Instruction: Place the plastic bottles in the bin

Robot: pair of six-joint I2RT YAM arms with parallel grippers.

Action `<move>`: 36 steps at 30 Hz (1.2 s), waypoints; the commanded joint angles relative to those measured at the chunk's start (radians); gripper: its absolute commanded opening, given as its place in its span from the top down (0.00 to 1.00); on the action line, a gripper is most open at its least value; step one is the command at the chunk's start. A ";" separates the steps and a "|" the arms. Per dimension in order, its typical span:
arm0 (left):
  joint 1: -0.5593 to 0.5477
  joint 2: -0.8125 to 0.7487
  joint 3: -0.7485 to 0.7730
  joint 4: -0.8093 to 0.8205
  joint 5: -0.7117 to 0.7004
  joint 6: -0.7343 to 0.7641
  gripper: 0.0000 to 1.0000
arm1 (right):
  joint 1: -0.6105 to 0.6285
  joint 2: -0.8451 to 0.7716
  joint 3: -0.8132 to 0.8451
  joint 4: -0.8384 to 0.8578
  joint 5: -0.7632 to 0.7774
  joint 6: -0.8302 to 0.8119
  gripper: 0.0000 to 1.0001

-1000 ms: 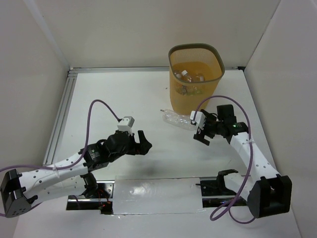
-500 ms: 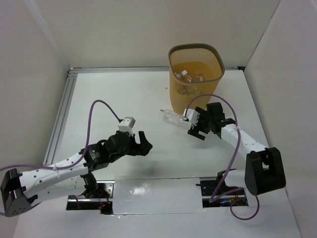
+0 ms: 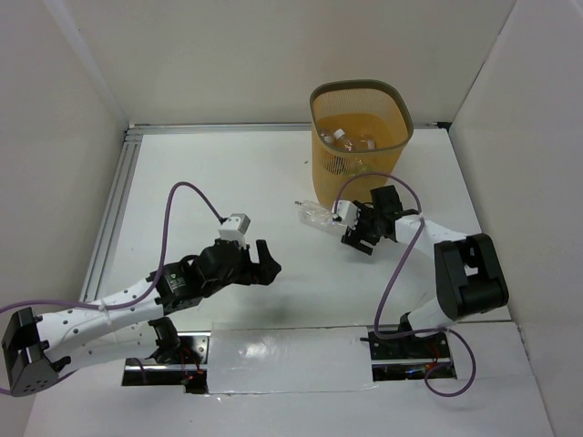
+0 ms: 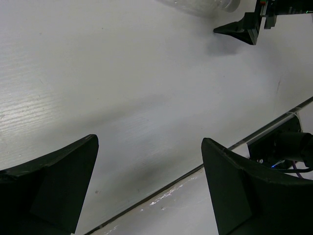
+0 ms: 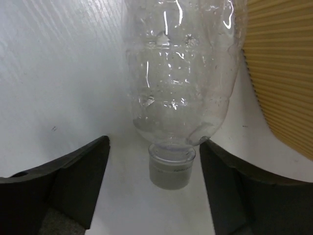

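Right now the right gripper point(image 5: 155, 143) is hovering low with its fingers spread wide, one on each side of the capped neck of a clear bottle point(image 5: 181, 83) that is lying on its side on the table point(image 3: 228, 182), just beside the foot of the bin point(image 3: 361, 166). Other bottles point(image 3: 352, 140) are lying inside the bin. The left gripper point(image 4: 149, 141) is hanging over the table well apart, fingers parted and holding nothing.
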 commanded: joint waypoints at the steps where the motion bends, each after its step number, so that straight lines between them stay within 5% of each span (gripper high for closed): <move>1: -0.005 -0.018 0.040 0.000 -0.028 -0.008 0.01 | -0.013 0.017 0.044 0.008 -0.037 -0.027 0.22; 7: -0.005 -0.028 0.031 -0.009 -0.028 -0.017 0.01 | -0.013 -0.009 0.098 -0.150 -0.103 -0.099 0.66; 12: -0.005 -0.028 0.022 -0.009 -0.028 -0.017 0.01 | -0.031 -0.194 0.185 -0.466 -0.354 -0.311 0.76; 16: -0.014 -0.048 0.022 0.037 -0.011 0.030 0.01 | 0.006 -0.289 0.329 -0.646 -0.477 -0.288 0.78; 24: -0.014 -0.126 0.036 0.152 0.108 0.153 0.01 | 0.058 -0.319 0.651 -0.514 -0.563 0.077 0.78; 29: -0.014 -0.117 0.057 0.143 0.118 0.164 0.01 | 0.058 -0.291 0.781 -0.200 -0.336 0.386 0.78; 36: -0.014 -0.117 0.027 0.163 0.136 0.131 0.01 | -0.032 -0.096 0.966 -0.193 -0.174 0.437 0.76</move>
